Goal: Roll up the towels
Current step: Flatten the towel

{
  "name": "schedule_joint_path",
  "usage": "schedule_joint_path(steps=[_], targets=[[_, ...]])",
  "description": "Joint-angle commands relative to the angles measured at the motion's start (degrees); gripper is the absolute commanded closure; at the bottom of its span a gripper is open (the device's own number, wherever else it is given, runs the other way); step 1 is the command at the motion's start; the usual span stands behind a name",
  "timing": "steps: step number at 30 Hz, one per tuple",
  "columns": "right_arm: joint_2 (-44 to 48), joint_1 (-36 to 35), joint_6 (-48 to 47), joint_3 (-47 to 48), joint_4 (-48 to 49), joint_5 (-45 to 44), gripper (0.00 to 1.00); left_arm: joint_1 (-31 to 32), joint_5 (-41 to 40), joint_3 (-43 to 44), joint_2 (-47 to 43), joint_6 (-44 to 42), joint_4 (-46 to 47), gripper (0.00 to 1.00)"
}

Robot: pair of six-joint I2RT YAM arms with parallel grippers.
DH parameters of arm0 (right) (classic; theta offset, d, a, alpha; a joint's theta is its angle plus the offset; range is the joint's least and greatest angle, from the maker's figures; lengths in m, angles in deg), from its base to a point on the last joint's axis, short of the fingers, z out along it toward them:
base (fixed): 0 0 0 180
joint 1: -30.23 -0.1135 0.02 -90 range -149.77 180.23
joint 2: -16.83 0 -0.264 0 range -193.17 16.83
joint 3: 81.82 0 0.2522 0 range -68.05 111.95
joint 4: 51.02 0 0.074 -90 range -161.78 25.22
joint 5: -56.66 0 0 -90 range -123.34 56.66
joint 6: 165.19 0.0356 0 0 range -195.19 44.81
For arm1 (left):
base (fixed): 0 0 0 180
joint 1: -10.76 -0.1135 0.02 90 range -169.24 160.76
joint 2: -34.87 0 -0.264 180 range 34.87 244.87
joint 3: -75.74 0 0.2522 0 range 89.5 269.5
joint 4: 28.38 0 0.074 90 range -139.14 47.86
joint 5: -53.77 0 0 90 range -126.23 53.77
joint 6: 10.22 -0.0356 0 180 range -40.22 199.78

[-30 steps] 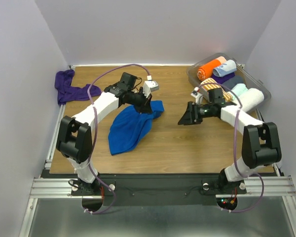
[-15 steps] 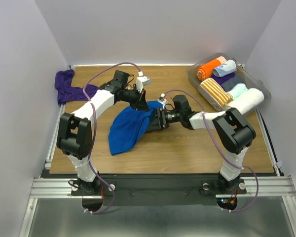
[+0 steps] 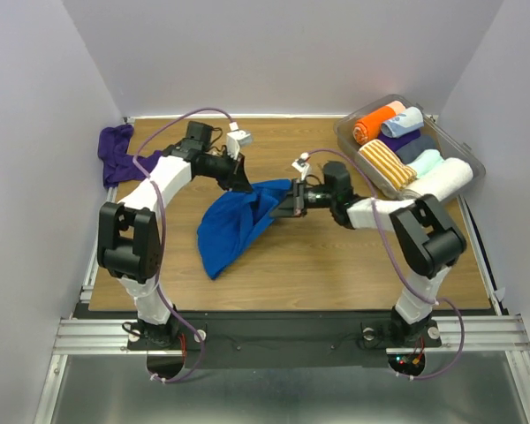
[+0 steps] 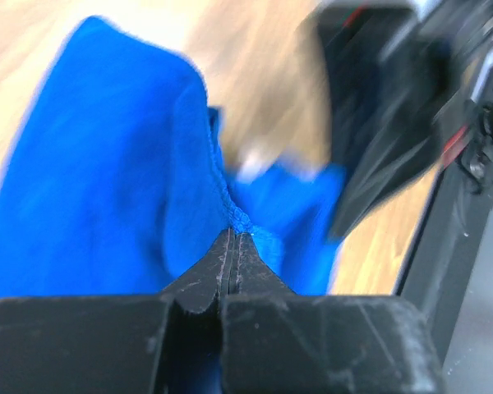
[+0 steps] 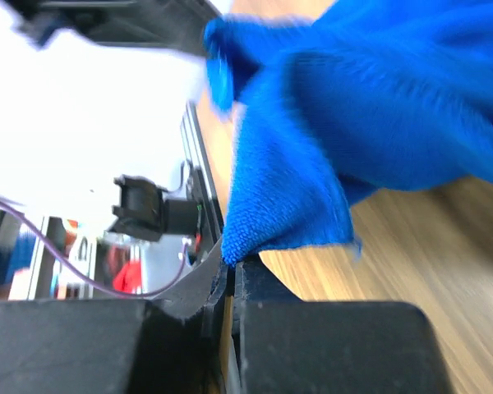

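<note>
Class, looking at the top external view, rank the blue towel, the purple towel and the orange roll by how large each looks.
1. Blue towel, largest.
2. Purple towel, though the left arm hides part of it.
3. Orange roll, smallest.

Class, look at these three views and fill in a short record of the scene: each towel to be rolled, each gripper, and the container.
blue towel: unrolled, crumpled on the table, far edge pinched at two points
purple towel: unrolled, heaped at the far left corner, untouched
left gripper: shut on the blue towel's hem
right gripper: shut on a corner of the blue towel
clear bin: far right, holds rolled towels
</note>
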Motion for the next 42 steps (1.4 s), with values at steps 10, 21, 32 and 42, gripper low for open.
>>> schedule_joint_path(steps=[10,21,32,42], targets=[[22.4,19.6,-9.1,-6.5,-15.2,3.9,0.99,-19.2,-1.0,2.5,-6.3,-9.9,-11.8,1.00],[28.0,40.6,-7.6,6.9,-24.7,7.7,0.99,-37.9,3.5,11.8,-12.3,0.5,-9.5,1.00],[42.4,46.4,-9.7,10.1,-37.1,8.4,0.99,-45.7,1.8,5.8,-26.2,2.9,-15.3,1.00],[55.9,46.5,-19.8,15.7,-65.4,-4.1,0.99,-46.4,-13.4,1.5,-42.2,5.0,-19.2,1.00]])
